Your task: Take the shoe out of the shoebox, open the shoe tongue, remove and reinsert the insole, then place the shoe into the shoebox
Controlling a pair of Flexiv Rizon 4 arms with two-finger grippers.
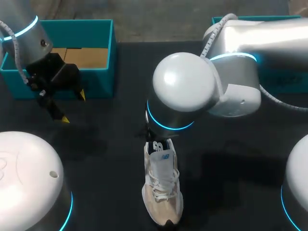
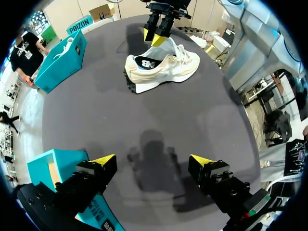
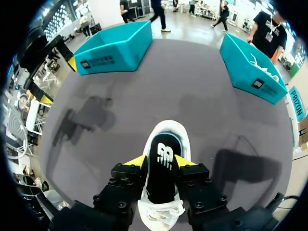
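shoe [image 1: 162, 199] [image 2: 166, 67] [image 3: 162, 127]: cream-and-white trainer, upright on its sole at the near middle of the dark worktop [image 1: 106, 159], outside both boxes, toe toward the near edge, heel toward the far side. tongue [image 1: 159, 153] lifted upright. dark insole [image 2: 146, 62] visible inside the heel opening, logo facing up.

right pincer [image 3: 160, 161] [image 2: 155, 37]: directly over the shoe's opening, above the collar, hidden beneath the right arm in the head view; whether gripping or free, not discernible.

left pincer [image 1: 73, 107] [image 2: 153, 160]: released, fingers wide apart with nothing between them, above the worktop at the far left, well apart from the shoe, just beside the near wall of the left teal shoebox [image 1: 103, 62] [image 3: 115, 48].

right teal shoebox [image 1: 250, 19] [image 3: 250, 67]: at the far right of the worktop, partly covered by the right arm in the head view.
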